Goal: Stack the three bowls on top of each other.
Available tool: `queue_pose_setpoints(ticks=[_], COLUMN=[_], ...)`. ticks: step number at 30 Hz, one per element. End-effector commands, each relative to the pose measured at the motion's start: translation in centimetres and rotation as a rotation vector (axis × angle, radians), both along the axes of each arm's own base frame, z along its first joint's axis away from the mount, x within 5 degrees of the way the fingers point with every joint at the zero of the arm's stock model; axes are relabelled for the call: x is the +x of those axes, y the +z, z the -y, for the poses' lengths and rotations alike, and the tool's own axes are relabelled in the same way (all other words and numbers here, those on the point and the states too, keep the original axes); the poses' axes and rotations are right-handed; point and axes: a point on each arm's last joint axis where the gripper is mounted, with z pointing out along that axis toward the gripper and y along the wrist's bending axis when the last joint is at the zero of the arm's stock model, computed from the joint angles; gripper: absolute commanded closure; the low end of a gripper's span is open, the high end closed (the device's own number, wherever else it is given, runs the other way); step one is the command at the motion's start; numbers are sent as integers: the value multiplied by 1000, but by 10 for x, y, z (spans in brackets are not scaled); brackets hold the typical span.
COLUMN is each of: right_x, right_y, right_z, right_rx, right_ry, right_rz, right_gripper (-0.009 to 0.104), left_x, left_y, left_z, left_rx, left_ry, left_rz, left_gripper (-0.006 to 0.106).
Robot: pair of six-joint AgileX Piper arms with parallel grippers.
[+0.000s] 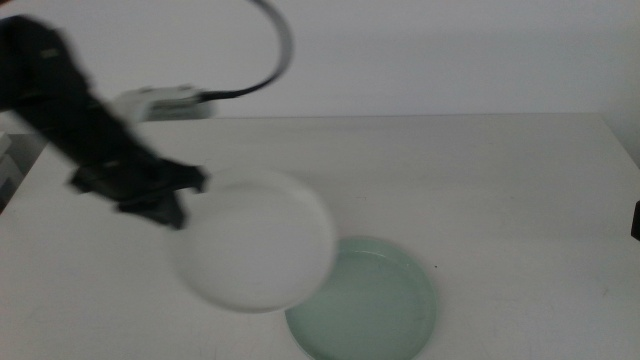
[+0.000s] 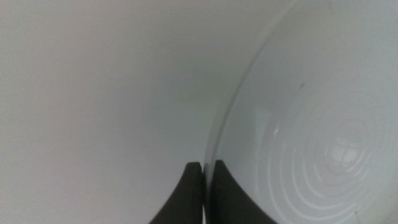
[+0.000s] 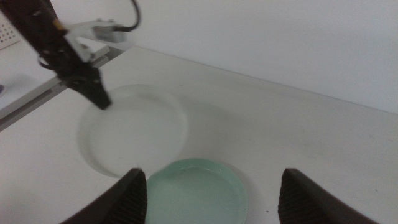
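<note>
Carrying the white bowl [image 1: 255,240] over toward the mint green bowl [image 1: 365,300], left gripper [image 1: 178,205] pinched shut on its left rim.

It already overlaps the green one's left edge, which sits near-centre on the table [image 1: 500,190]. One-sided rim pinch, so I reckon it could tilt or slip and land off-centre. Right gripper [image 3: 211,186] waits wide open, empty, at the near right. No grey bowl in view.

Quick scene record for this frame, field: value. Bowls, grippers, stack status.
white bowl: held by its rim, overlapping the green bowl's edge in the middle view
green bowl: on the table, near the front edge
grey bowl: not visible
left gripper: shut on the white bowl's rim
right gripper: open, off to the right of the green bowl, holding nothing
stack: not yet complete
</note>
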Motion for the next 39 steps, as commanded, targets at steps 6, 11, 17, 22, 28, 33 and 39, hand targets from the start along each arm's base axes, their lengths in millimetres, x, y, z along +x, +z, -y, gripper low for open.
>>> queue_pose_setpoints(ticks=[6,11,17,22,28,33,39], right_x=[3,3,3,3,3,3,3], right_y=[12,12,12,12,12,12,12], right_z=[0,0,0,0,0,0,0], right_rx=[35,35,35,35,35,35,35], right_ry=[-13,-13,-13,-13,-13,-13,-13], right_rz=[80,80,80,80,80,80,80], right_gripper=[41,41,41,41,41,41,41], left_x=[13,19,24,25,28,29,15], left_y=[7,-13,-35,-41,-16,34,77], left_z=[81,111,119,121,105,63,1], left_rx=[-64,-62,-75,-67,-54,-62,-18], left_ry=[-126,-171,-163,-196,-197,-126,-5], left_rz=[33,24,-28,-32,11,76,143], left_gripper=[100,100,99,74,10,1,1])
